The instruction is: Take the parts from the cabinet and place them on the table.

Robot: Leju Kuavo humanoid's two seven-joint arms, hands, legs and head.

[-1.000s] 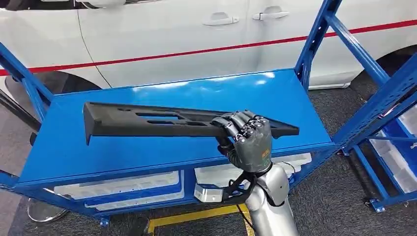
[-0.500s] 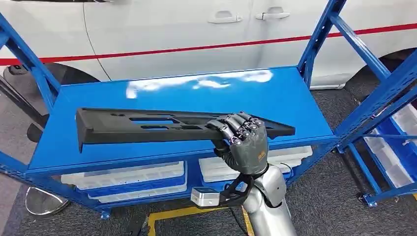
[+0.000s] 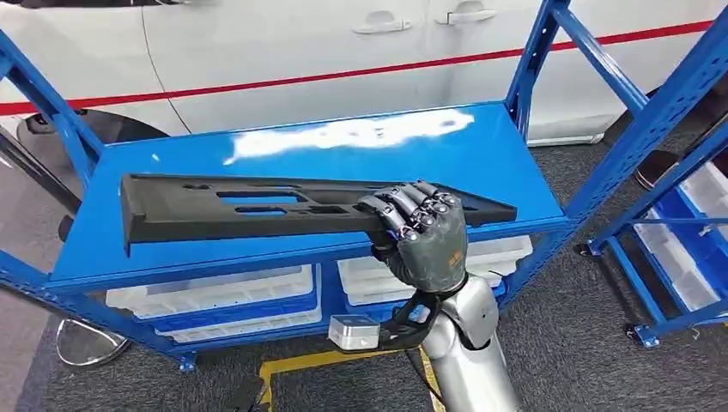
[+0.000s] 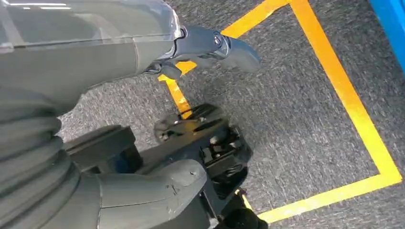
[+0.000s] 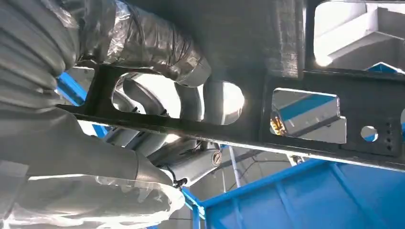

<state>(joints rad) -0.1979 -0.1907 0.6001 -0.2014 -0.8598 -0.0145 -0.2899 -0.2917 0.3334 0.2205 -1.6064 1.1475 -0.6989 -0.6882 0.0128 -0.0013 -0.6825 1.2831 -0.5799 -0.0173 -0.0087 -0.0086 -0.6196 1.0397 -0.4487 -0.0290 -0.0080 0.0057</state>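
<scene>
— One part (image 3: 257, 206), long, black and slotted, lies level above the blue surface (image 3: 481, 163), its wide end out to the left and its tapered tip to the right.

— What holds it?

— The right hand (image 3: 421, 236). It grips the part near the tapered end, fingers (image 3: 403, 206) curled over the top edge, back of the hand toward the camera.

— And the arm?

— The silver right arm (image 3: 464, 343) rises from below, in front of the surface's near edge, wrist bent up to the part. In the right wrist view the thumb (image 5: 157, 47) presses against the part's underside (image 5: 305, 109), beside its cut-outs.

— Is the part resting on the surface?

— I cannot tell whether it touches; it spans most of the surface's width, well toward the near edge.

— The left hand?

— The left hand (image 4: 210, 45) hangs over grey carpet (image 4: 296, 119) with yellow tape lines (image 4: 344, 90). It holds nothing; how far its fingers are spread I cannot tell.

— Around the surface?

— Blue uprights (image 3: 532, 51), white bins (image 3: 223, 296) on the shelf beneath, and a white car (image 3: 300, 43) with a red stripe behind.
</scene>
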